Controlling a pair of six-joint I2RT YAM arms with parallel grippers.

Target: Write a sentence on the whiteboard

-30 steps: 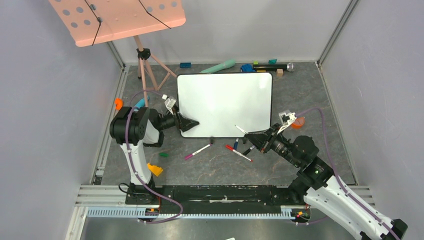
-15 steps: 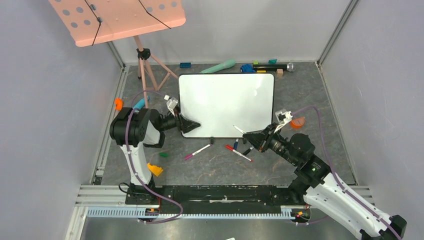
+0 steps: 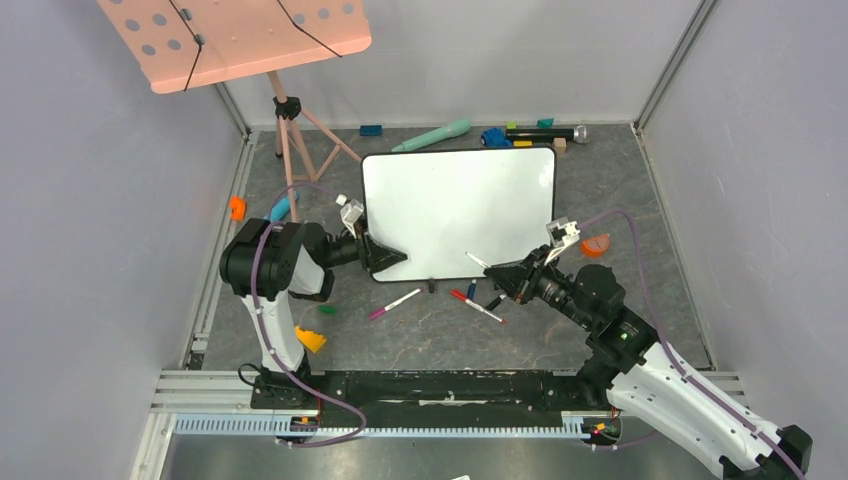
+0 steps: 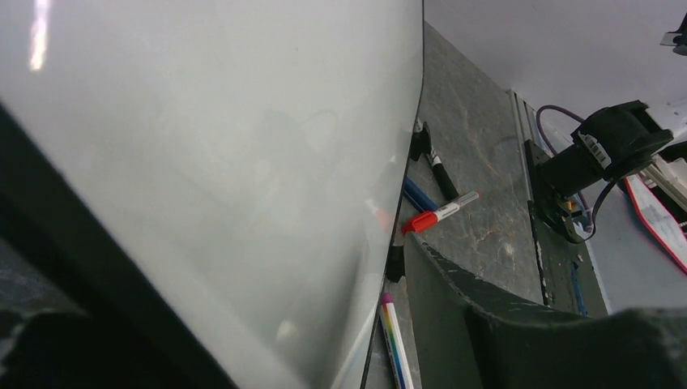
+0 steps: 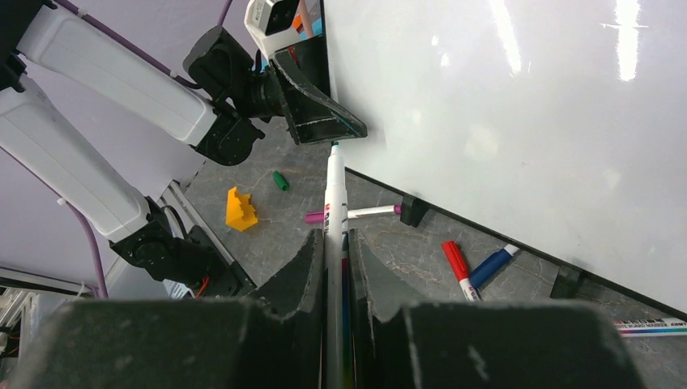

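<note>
The whiteboard (image 3: 460, 210) lies on the grey table, glossy and blank; no sentence shows on it. My left gripper (image 3: 388, 257) sits at its near left corner. In the left wrist view the whiteboard (image 4: 202, 162) runs between the two fingers of the left gripper (image 4: 308, 324), and a gap shows beside its edge. My right gripper (image 3: 510, 273) is shut on a white marker (image 3: 482, 261), whose bare tip points at the board's near edge. In the right wrist view the marker (image 5: 334, 194) sticks out of the right gripper (image 5: 332, 239) toward the whiteboard (image 5: 526, 121).
Loose markers lie in front of the board: a pink-capped one (image 3: 395, 303), a red one (image 3: 476, 305) and a blue one (image 3: 471, 289). A yellow block (image 3: 309, 340) sits near the left arm. A pink music stand (image 3: 240, 40) stands back left, with toys (image 3: 440, 133) along the back wall.
The whiteboard has slid to the right and turned slightly, together with my left gripper, whose fingers have narrowed. My right gripper has barely moved with the marker.
</note>
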